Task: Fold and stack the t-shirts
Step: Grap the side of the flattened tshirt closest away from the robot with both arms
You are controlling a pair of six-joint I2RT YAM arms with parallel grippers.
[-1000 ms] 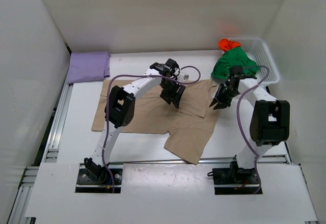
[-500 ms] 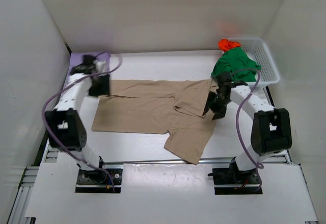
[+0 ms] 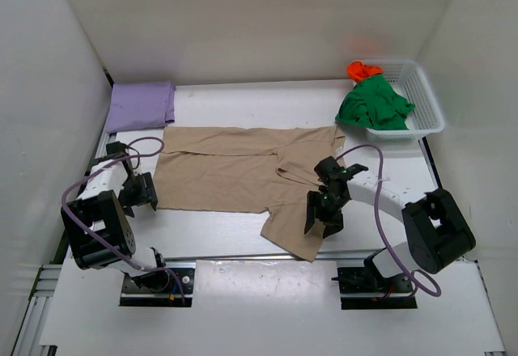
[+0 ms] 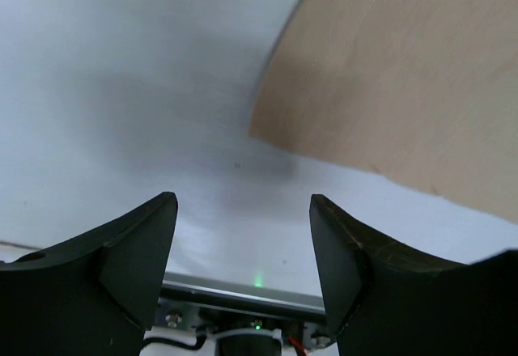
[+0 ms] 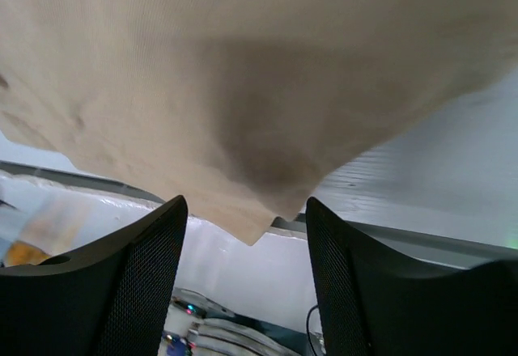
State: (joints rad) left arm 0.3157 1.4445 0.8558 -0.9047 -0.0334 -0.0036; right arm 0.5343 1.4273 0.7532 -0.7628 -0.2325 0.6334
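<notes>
Beige t-shirt (image 3: 235, 170) lies flat mid-desk (image 3: 243, 105), long axis 9-to-3. One flap (image 3: 298, 228) sticks out toward 5 o'clock, reaching the near edge.

Left end effector (image 3: 139, 192) is off the cloth, just beside the shirt's 9 o'clock edge. The cloth lies at its 3 o'clock. Jaws wide, nothing in them.

Right end effector (image 3: 324, 210) is over the flap, jaws wide, empty. In its wrist view the flap's corner tip shows between the fingers, not pinched.

Right arm is the nearer to cloth. My read: next grab is the near corners, and left must shift toward 3 o'clock first.

Count:
- Four shirts: the beige one, lilac t-shirt (image 3: 142, 105) folded at 10 o'clock, green t-shirt (image 3: 372, 107) draped over the white mesh basket (image 3: 425, 89) at 2 o'clock, orange t-shirt (image 3: 363, 69) behind it.
- One basket.
</notes>
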